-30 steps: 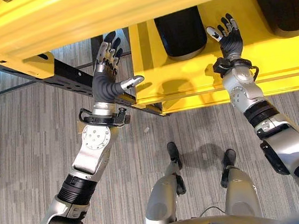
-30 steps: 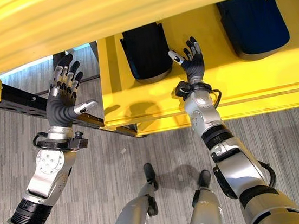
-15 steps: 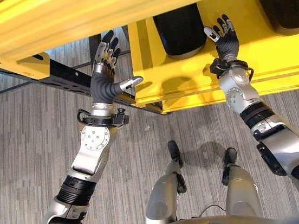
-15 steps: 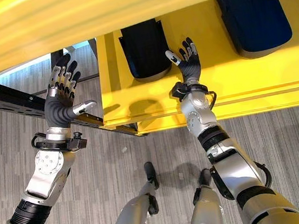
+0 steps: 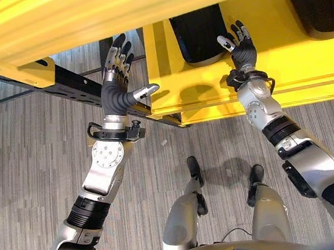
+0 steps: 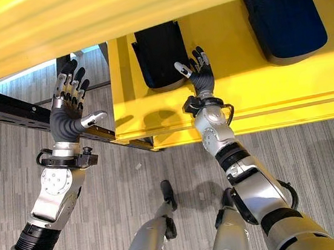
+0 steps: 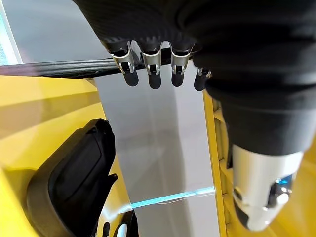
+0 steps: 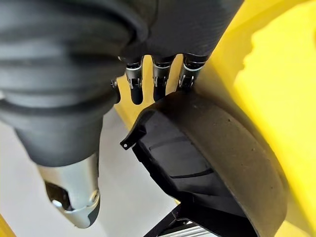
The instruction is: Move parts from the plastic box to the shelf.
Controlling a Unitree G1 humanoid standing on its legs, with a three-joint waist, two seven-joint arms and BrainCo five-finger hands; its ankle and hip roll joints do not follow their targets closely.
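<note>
The right hand [image 5: 240, 48] is raised over the yellow shelf [image 5: 282, 68], fingers straight and spread, thumb out to its left, holding nothing. Its fingertips [image 8: 137, 95] reach the near rim of a black part [image 5: 199, 35] lying on the shelf just ahead and to the hand's left; from the wrist camera the tips sit right at the part's [image 8: 212, 163] curved edge, though whether they actually touch it cannot be told. A second black part [image 5: 320, 5] lies on the same shelf well off to the right of this hand, apart from the first.

The left hand [image 5: 116, 85] is held up beside the shelf's left end, over the grey floor [image 5: 32, 166], also empty: fingers [image 7: 153, 71] straight and loosely fanned, thumb [image 5: 146, 91] stuck out sideways toward the shelf's corner, its tip just beside the yellow edge. Just beyond this hand runs a black perforated beam [image 5: 76, 84], slanting away to the hand's left. Above both hands a broad yellow beam [image 5: 140, 9] crosses the top of the scene.

In the left wrist camera, past the fingers, the first black part [image 7: 74, 182] shows lying on the yellow surface, well clear of that hand.
</note>
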